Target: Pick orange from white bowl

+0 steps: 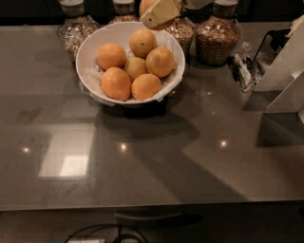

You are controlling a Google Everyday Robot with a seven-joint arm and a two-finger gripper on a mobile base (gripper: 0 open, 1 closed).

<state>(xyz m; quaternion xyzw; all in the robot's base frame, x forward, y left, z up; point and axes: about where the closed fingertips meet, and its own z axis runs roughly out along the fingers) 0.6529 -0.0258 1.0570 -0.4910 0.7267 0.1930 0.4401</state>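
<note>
Jaws clamped on the orange (145, 4), the gripper (154, 11) hangs above the white bowl's (85, 54) far rim, apparently mid-lift, and next it needs a steady rise clear of the jars (216, 40).

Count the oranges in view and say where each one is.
7. Six lie in the white bowl: back left, back centre, right, middle, front left, front right. The seventh orange is at the top edge, in the tool. More may hide underneath.
</note>
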